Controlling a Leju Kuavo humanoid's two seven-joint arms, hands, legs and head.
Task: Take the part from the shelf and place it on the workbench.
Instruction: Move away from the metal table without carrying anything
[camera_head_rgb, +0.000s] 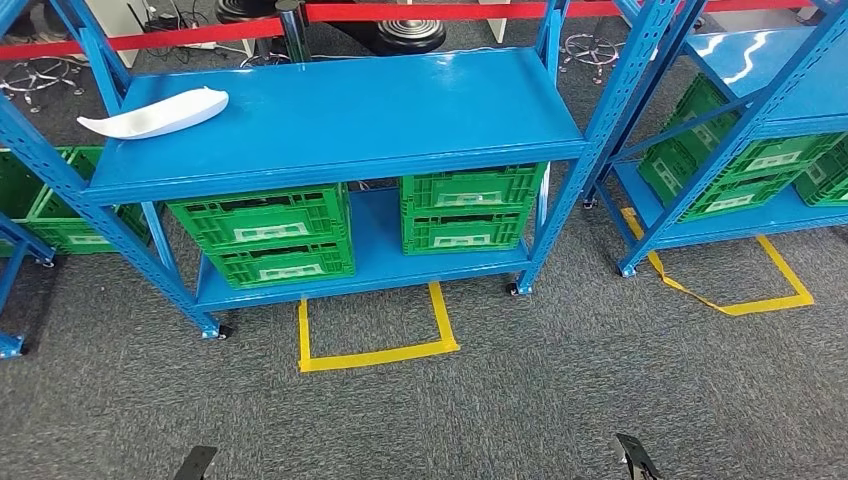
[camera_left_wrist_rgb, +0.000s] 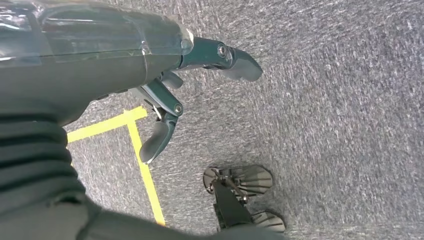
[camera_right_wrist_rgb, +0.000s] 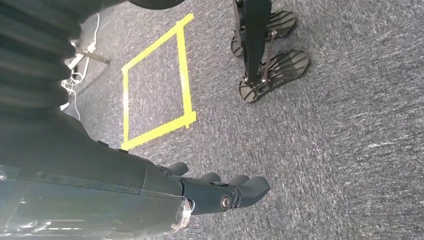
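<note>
Both my hands hang over the carpet, holding nothing: left hand (camera_left_wrist_rgb: 165, 90) with fingers spread, right hand (camera_right_wrist_rgb: 210, 192) with fingers extended and loose. White part (camera_head_rgb: 155, 112) lies on the blue shelf's (camera_head_rgb: 400, 110) top board, toward its left end. Carrying and placing appear outstanding.

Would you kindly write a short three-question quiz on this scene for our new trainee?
1. True or false: the white part lies on the blue shelf's top level.
2. What colour are the crates on the lower level?
3. The left hand is: A) holding the part, B) open above the carpet, C) resting on the shelf.

Key: 1 true; 2 green; 3 B.
</note>
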